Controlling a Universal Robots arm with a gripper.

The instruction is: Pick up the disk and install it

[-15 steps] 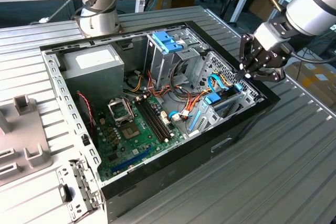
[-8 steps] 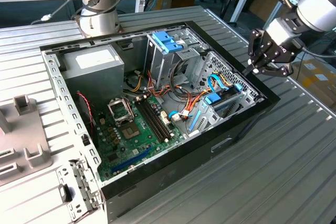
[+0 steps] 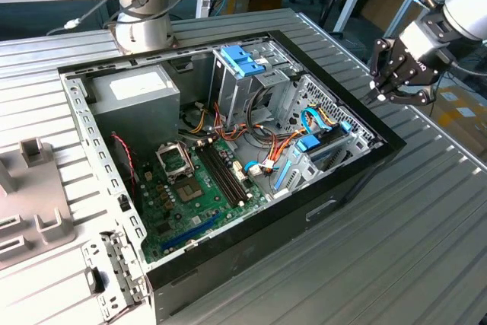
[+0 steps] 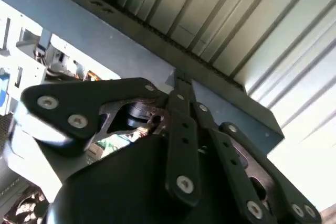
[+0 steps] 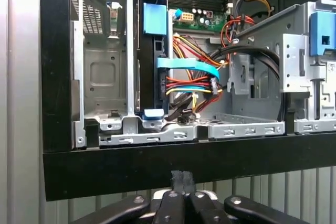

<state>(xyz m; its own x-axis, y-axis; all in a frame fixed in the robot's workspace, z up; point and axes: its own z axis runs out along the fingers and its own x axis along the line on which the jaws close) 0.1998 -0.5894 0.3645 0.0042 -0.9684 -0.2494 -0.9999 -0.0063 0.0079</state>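
Hovering fingers (image 5: 181, 182) shut beside case (image 5: 157, 163)

The arm (image 3: 466, 1) is seen coming in from the upper right corner of the exterior view, wrist angled down toward the frame's left. The black gripper (image 3: 378, 95) is hung at the right edge, fingertips pressed together, nothing held. In the first wrist view the closed fingertips (image 5: 182, 181) are seen at bottom centre.
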